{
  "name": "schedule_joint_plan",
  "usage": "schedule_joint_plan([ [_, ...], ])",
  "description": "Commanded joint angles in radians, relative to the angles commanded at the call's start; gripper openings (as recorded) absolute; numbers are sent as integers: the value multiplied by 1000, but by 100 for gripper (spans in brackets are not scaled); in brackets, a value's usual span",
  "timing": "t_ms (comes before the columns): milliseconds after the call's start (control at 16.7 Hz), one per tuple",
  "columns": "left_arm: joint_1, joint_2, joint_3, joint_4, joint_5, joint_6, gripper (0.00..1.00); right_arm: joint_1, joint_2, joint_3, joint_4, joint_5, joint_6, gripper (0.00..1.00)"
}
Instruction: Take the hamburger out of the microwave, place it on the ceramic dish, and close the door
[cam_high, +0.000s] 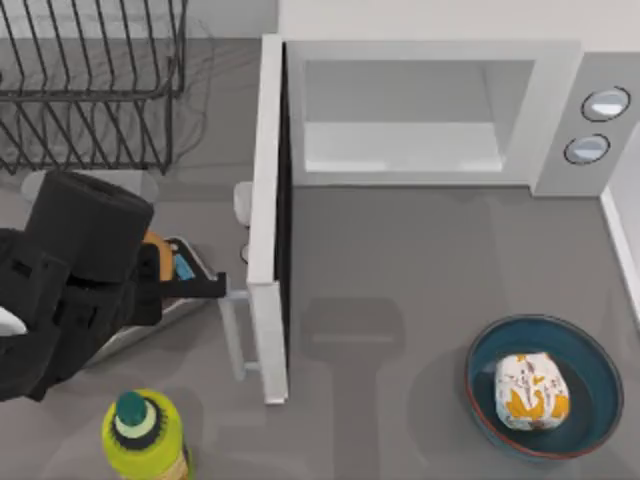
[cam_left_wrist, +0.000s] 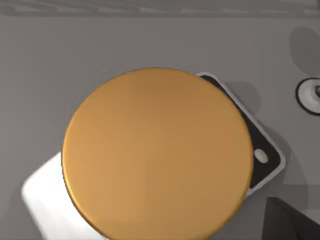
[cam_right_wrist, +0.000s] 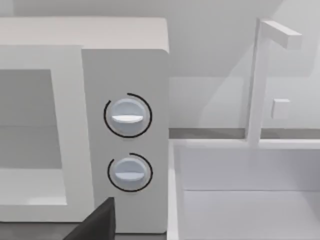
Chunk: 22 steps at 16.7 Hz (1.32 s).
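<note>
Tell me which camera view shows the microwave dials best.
The right wrist view: both dials face the camera, close and whole. The top view catches them small and slanted at the microwave's right end. The left wrist view looks at the orange scale plate instead.

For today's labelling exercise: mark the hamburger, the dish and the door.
hamburger (cam_high: 531, 391), top view, middle of its wrapper
dish (cam_high: 592, 362), top view, bare blue inside
door (cam_high: 264, 180), top view, its white top edge

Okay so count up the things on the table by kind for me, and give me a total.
White microwave with open door: 1
Paper-wrapped hamburger: 1
Blue ceramic dish: 1
Yellow-green bottle: 1
Copper-orange round scale: 1
Black wire rack: 1
Total: 6
</note>
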Motion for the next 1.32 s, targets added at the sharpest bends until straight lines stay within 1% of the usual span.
schedule_joint_plan([
  [120, 3, 30, -70, 106, 0, 2, 0, 0, 0, 0, 0, 0, 0, 100],
  [240, 3, 52, -124, 171, 1, 4, 0, 0, 0, 0, 0, 0, 0, 100],
  [480, 2, 61, -145, 194, 2, 4, 0, 0, 0, 0, 0, 0, 0, 100],
  [540, -55, 11, -59, 177, 11, 1, 0, 0, 0, 0, 0, 0, 0, 100],
  [660, -72, 28, -43, 174, -3, -14, 0, 0, 0, 0, 0, 0, 0, 100],
  [780, -130, 87, 10, 163, -44, -63, 0, 0, 0, 0, 0, 0, 0, 100],
  [1080, -325, 300, 172, 132, -171, -211, 0, 0, 0, 0, 0, 0, 0, 100],
  [1200, -355, 330, 201, 126, -196, -239, 0, 0, 0, 0, 0, 0, 0, 100],
  [1320, -356, 332, 203, 125, -197, -240, 0, 0, 0, 0, 0, 0, 0, 100],
])
